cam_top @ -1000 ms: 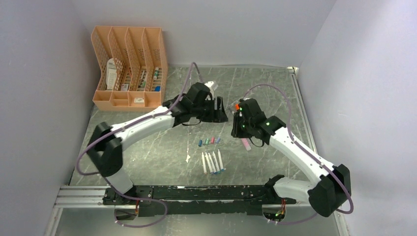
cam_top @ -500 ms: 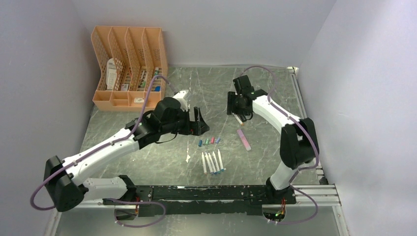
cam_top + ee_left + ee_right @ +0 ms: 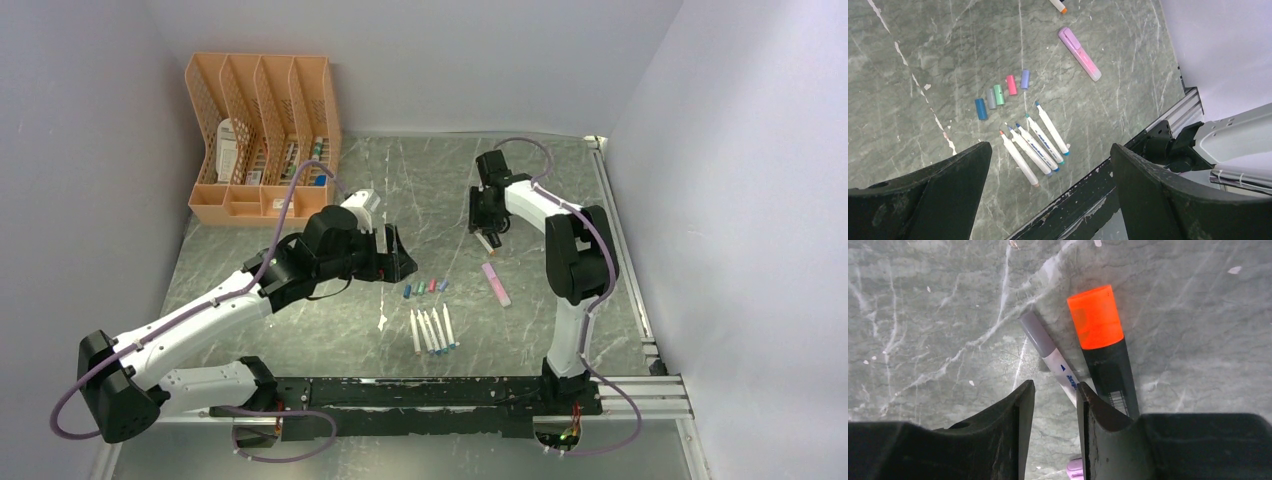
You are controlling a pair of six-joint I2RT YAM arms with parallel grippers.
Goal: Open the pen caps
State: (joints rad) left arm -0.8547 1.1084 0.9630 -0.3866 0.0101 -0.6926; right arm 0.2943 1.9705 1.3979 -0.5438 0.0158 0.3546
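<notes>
Several loose pen caps lie in a row on the table: blue (image 3: 980, 108), grey (image 3: 991, 98), green (image 3: 999, 94), pink (image 3: 1011, 84) and pale purple (image 3: 1024, 79); they also show in the top view (image 3: 425, 287). Several uncapped white pen barrels (image 3: 1033, 142) lie just near them. My left gripper (image 3: 1048, 192) is open and empty, high above them (image 3: 397, 263). My right gripper (image 3: 1054, 405) hangs low with its jaws a narrow gap apart, empty. Past its fingertips lie a grey-capped white pen (image 3: 1039, 336) and an orange-capped black marker (image 3: 1096, 316).
A pink highlighter with a purple cap (image 3: 1079, 53) lies on the table to the right of the caps (image 3: 495, 283). An orange file organiser (image 3: 262, 135) stands at the back left. The black rail (image 3: 420, 392) runs along the near edge.
My left arm has drawn back to the near left, its gripper now open over the caps. My right arm has swung to the far side and folded; the orange-capped marker now lies on the table.
</notes>
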